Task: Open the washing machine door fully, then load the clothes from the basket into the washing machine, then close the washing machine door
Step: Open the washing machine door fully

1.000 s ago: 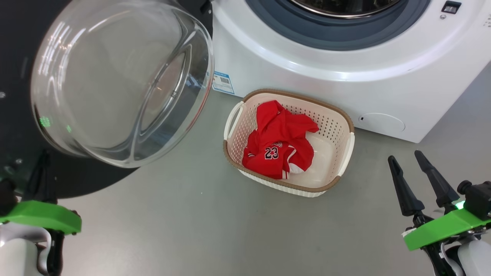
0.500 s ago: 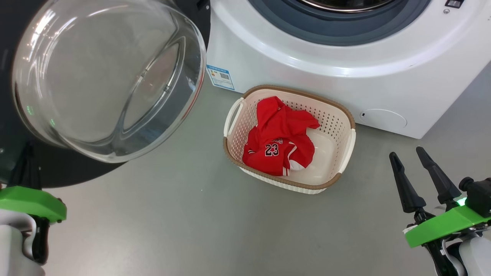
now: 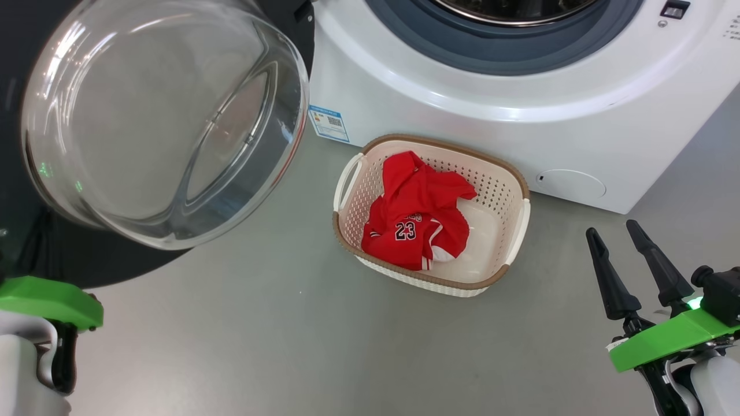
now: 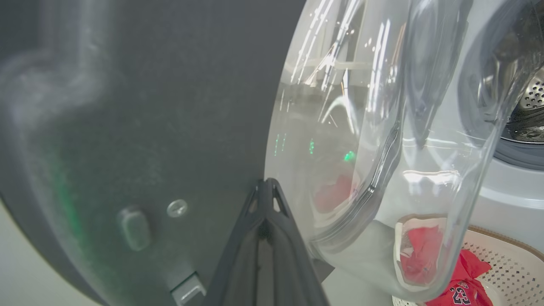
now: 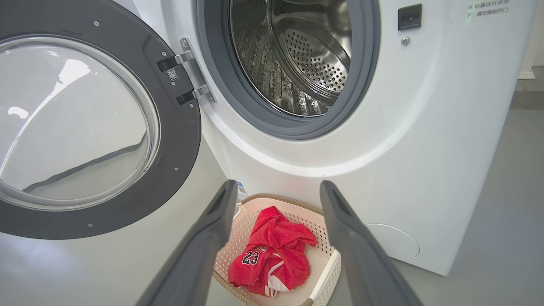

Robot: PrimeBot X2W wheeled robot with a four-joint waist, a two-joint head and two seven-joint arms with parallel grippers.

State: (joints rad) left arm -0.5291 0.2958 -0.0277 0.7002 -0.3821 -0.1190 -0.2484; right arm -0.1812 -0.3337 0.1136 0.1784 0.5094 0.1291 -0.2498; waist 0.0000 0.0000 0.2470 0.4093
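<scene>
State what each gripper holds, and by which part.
Nothing is held: left gripper shut and empty by the round dark grey plastic door; right gripper open, empty.

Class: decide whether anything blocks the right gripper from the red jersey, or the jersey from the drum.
Nothing visible does. The open right gripper has bare floor between it and the red jersey, which lies uncovered in the open-topped basket. The washing machine door is swung aside, leaving the drum mouth unblocked.
</scene>
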